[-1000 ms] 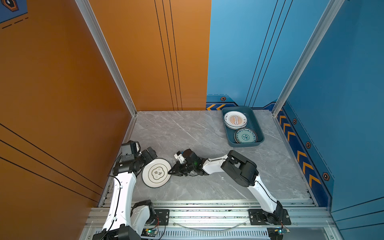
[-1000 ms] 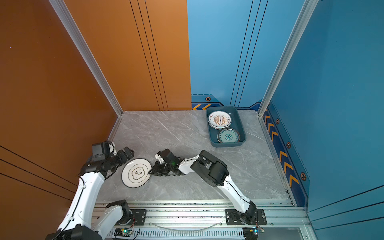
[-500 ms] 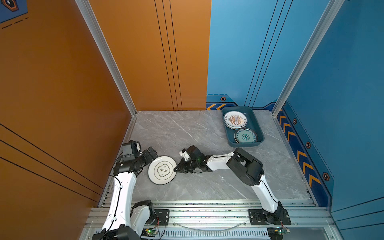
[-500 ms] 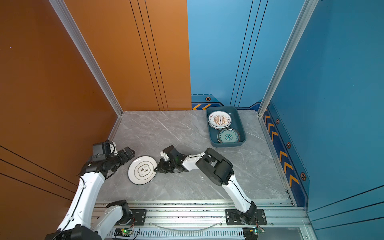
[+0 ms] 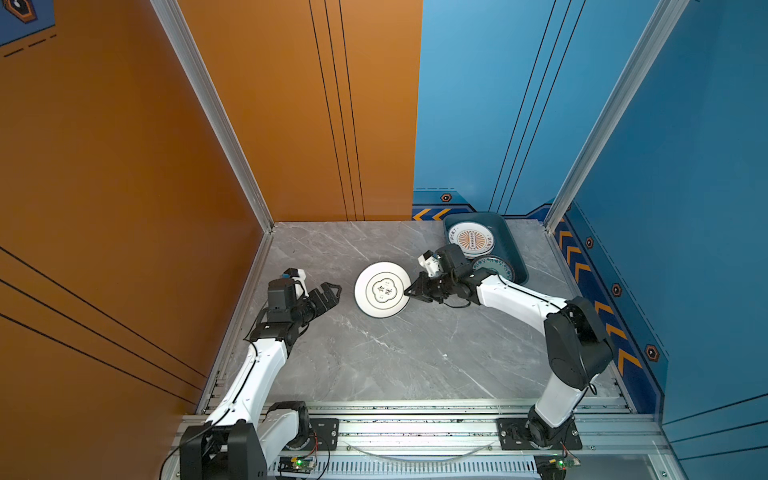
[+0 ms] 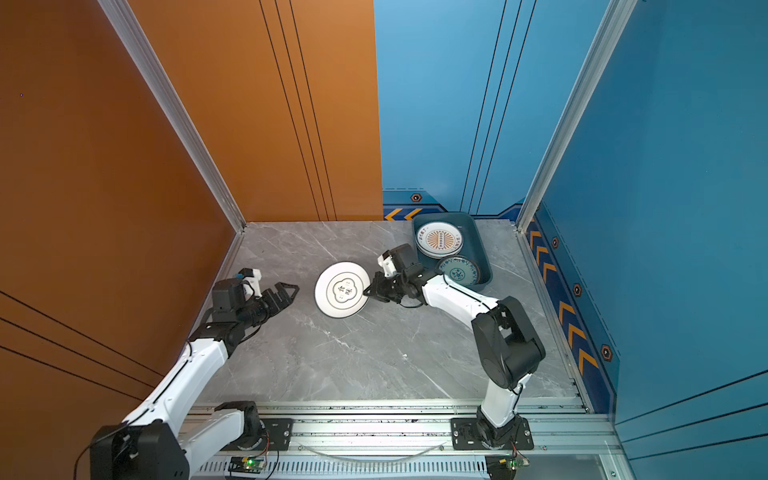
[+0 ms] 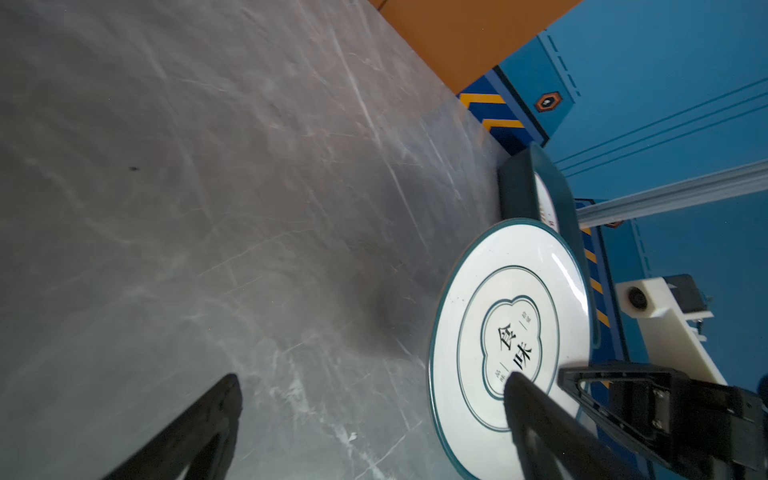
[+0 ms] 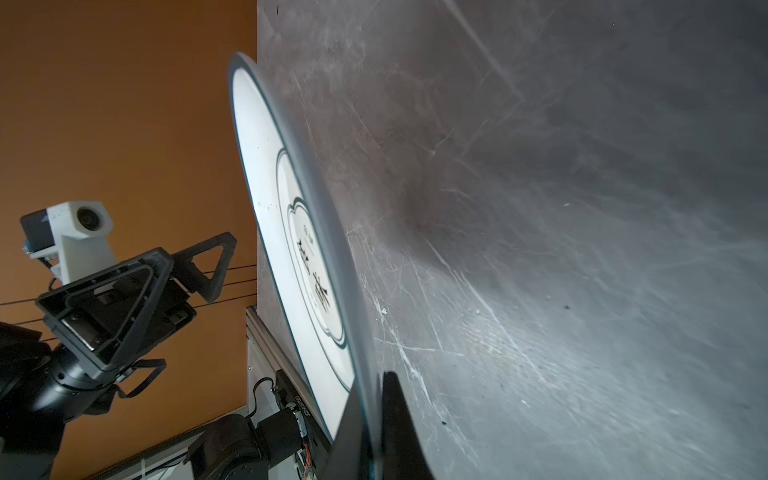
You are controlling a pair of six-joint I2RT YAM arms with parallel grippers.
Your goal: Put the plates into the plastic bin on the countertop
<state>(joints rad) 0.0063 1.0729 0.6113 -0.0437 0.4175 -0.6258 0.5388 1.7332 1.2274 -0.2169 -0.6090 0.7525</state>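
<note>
— Where do we stand?
— Our right gripper (image 5: 410,291) is clamped on the rim of the green-rimmed white plate (image 5: 381,289). The plate hangs above the countertop (image 5: 415,353), short of the plastic bin (image 5: 514,249). Our left gripper (image 5: 333,291) is spread and empty.
— And the carry?
— We'd go slowly, clear the near wall, then lower onto the teal patterned plate (image 5: 496,266).

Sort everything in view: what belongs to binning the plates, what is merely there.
Job: white round plate with dark green rim, clamped by the right gripper; white orange-sunburst plate and teal patterned plate inside the dark teal plastic bin; grey marble countertop; open left gripper.
Merely there: orange wall panels; blue wall panels; aluminium front rail.
</note>
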